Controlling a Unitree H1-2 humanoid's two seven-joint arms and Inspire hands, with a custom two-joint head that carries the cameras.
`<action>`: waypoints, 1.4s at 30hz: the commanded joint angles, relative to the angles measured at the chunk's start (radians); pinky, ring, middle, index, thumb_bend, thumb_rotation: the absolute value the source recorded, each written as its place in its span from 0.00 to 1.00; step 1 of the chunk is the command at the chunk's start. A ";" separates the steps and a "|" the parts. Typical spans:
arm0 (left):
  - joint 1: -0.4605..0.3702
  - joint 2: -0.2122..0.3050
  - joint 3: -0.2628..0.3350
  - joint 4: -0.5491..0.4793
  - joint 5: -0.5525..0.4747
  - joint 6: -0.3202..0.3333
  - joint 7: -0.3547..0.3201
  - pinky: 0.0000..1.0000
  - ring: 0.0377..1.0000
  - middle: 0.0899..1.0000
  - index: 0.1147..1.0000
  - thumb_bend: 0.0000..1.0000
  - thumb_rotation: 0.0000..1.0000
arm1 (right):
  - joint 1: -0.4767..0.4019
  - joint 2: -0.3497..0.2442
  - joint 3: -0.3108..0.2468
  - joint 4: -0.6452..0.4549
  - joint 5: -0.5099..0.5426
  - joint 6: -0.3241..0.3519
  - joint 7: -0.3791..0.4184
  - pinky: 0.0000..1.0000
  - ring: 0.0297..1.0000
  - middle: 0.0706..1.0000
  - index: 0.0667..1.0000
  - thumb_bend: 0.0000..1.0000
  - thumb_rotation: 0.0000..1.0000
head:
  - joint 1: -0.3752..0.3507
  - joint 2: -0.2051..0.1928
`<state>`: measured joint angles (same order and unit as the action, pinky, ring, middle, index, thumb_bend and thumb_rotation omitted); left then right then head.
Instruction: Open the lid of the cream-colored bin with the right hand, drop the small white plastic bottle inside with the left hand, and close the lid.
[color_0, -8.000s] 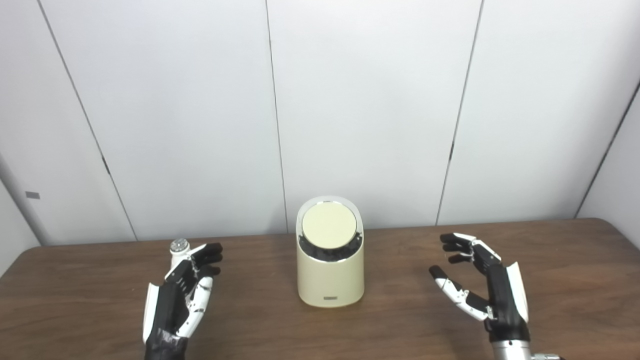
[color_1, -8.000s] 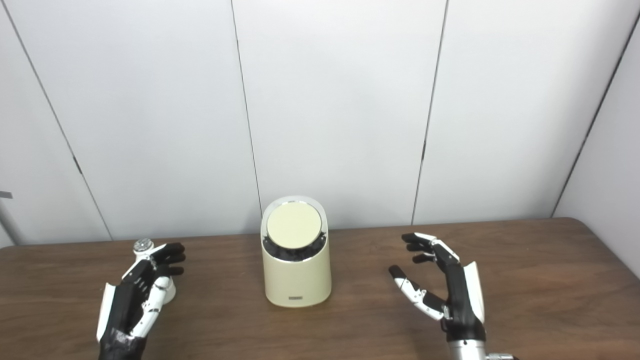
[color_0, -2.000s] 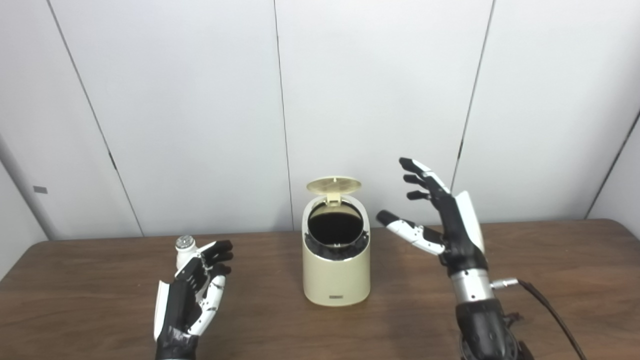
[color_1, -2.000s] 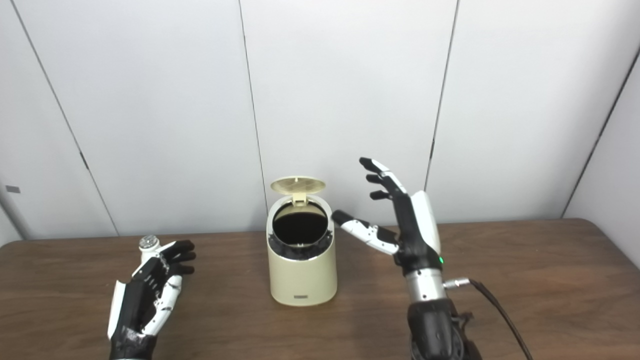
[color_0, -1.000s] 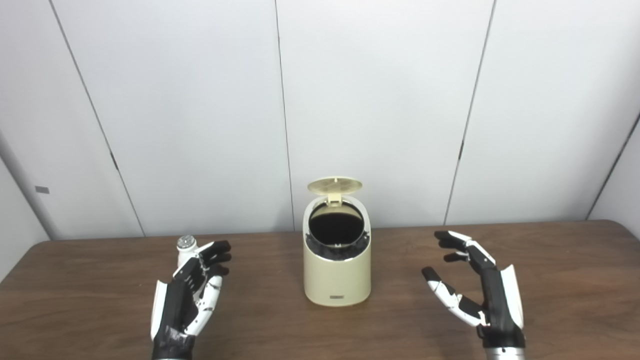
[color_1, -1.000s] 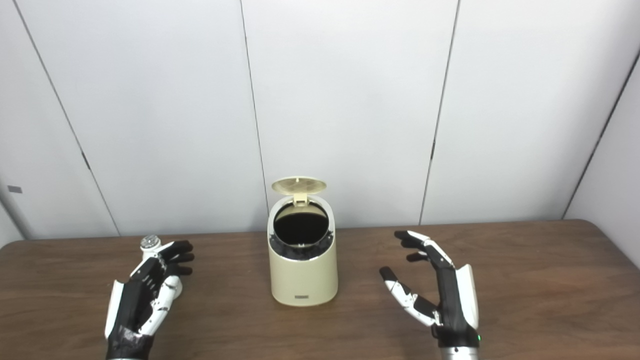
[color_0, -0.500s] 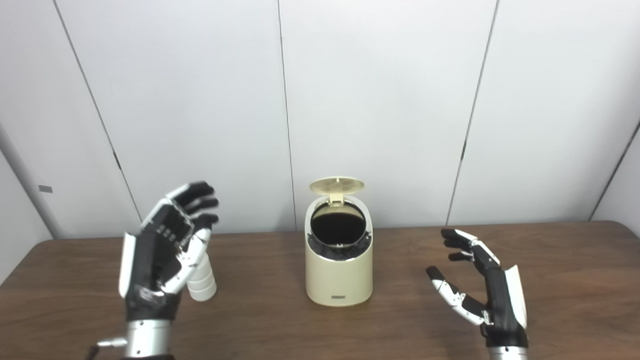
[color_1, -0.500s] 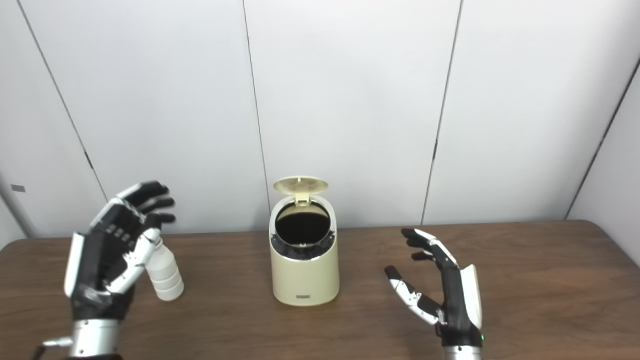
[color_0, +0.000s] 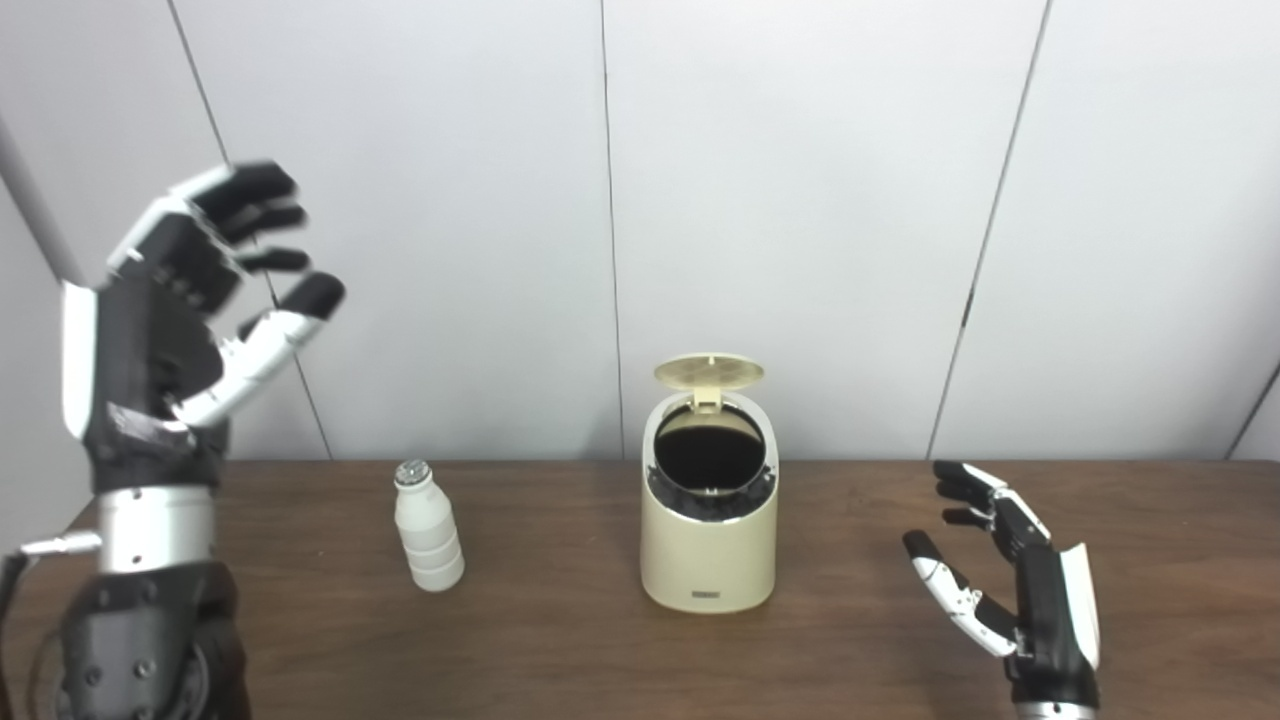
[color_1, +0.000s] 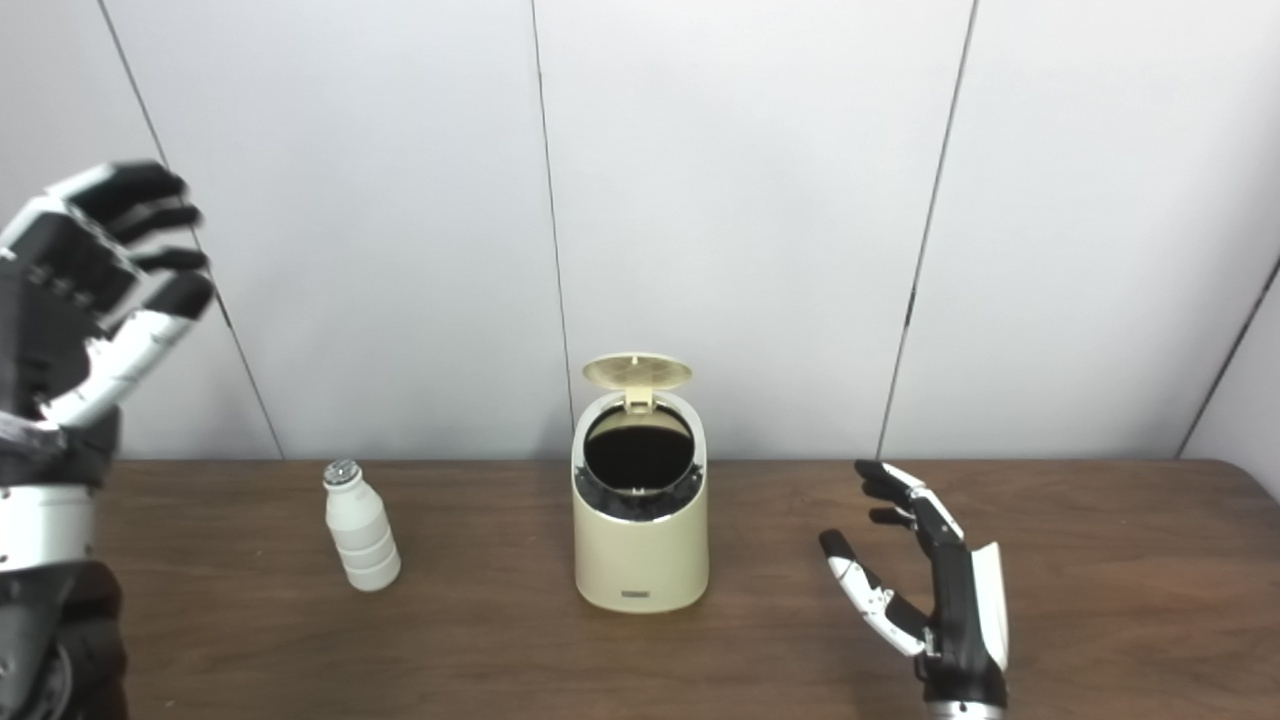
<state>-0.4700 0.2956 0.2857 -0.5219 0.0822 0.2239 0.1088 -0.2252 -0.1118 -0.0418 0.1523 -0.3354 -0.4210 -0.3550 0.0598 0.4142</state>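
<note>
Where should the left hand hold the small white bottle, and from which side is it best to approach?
Probably around the ribbed lower body of the bottle, coming from its left. It stands upright on the table, apart from the bin, with its narrow neck on top, so the wider body gives the left hand, now raised and open, a surer wrap.

You've got a cream bin (color_0: 709, 550) with a dark inside, and a white bottle (color_0: 428, 530) with a silvery cap. Both sit on your dark brown wood-grain table (color_0: 560, 650); your hands (color_0: 165, 320) are black and white.
</note>
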 joint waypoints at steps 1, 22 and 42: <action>-0.025 0.024 0.023 0.025 0.043 0.000 0.030 0.71 0.79 0.77 0.75 1.00 0.57 | -0.027 -0.020 -0.009 -0.010 0.012 -0.040 0.005 0.64 0.73 0.74 0.71 0.26 0.32 | 0.006 0.001; 0.165 0.015 -0.012 0.279 0.048 -0.047 0.005 0.86 0.96 0.97 0.93 1.00 0.60 | -0.030 -0.075 -0.018 0.046 0.050 -0.046 0.022 0.66 0.74 0.75 0.73 0.24 0.15 | 0.094 -0.018; 0.266 0.043 -0.128 0.423 0.156 -0.078 -0.034 0.83 0.93 0.97 1.00 1.00 0.54 | -0.015 -0.120 -0.048 0.024 0.108 -0.033 0.081 0.65 0.75 0.76 0.72 0.24 0.23 | 0.233 -0.018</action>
<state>-0.1823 0.3259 0.1564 -0.0770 0.2280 0.1549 0.0679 -0.2314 -0.2167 -0.0775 0.2034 -0.2383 -0.4283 -0.2777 0.2914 0.3958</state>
